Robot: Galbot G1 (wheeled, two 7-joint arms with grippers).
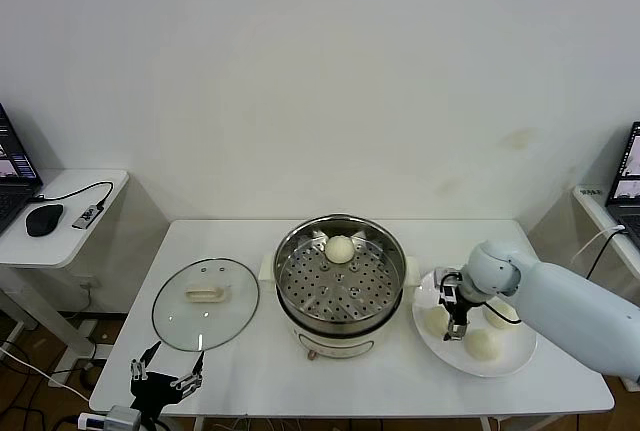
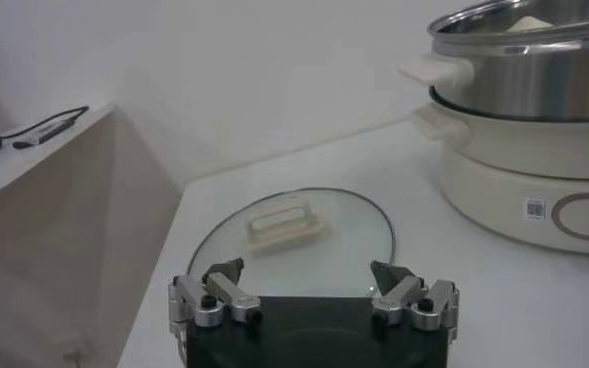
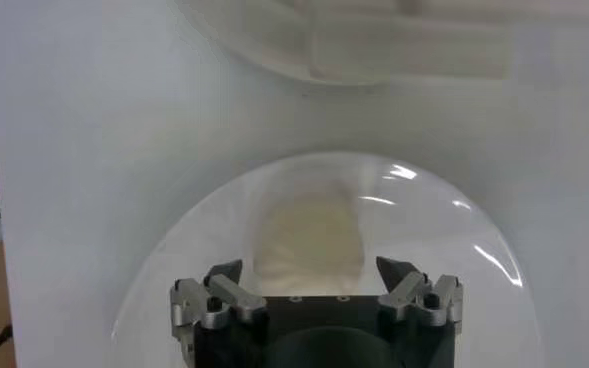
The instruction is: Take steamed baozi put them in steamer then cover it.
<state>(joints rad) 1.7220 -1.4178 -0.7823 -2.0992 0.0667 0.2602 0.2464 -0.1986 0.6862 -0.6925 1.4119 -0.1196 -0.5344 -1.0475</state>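
The steel steamer [image 1: 340, 281] stands mid-table on its cream base, with one baozi [image 1: 340, 248] inside at the back. Three more baozi lie on a white plate [image 1: 520, 351] to its right. My right gripper [image 1: 452, 313] hangs open over the plate's left side. In the right wrist view its fingers straddle a baozi [image 3: 309, 235] without touching it. The glass cover [image 1: 205, 301] lies flat on the table left of the steamer, handle up. My left gripper [image 1: 165, 376] waits open at the table's front edge, just before the cover [image 2: 294, 240].
A side table [image 1: 70, 236] at the far left carries a mouse, a cable and a laptop. Another laptop sits at the far right. The steamer's cream side handles [image 2: 436, 72] stick out toward the cover and the plate. The wall runs behind the table.
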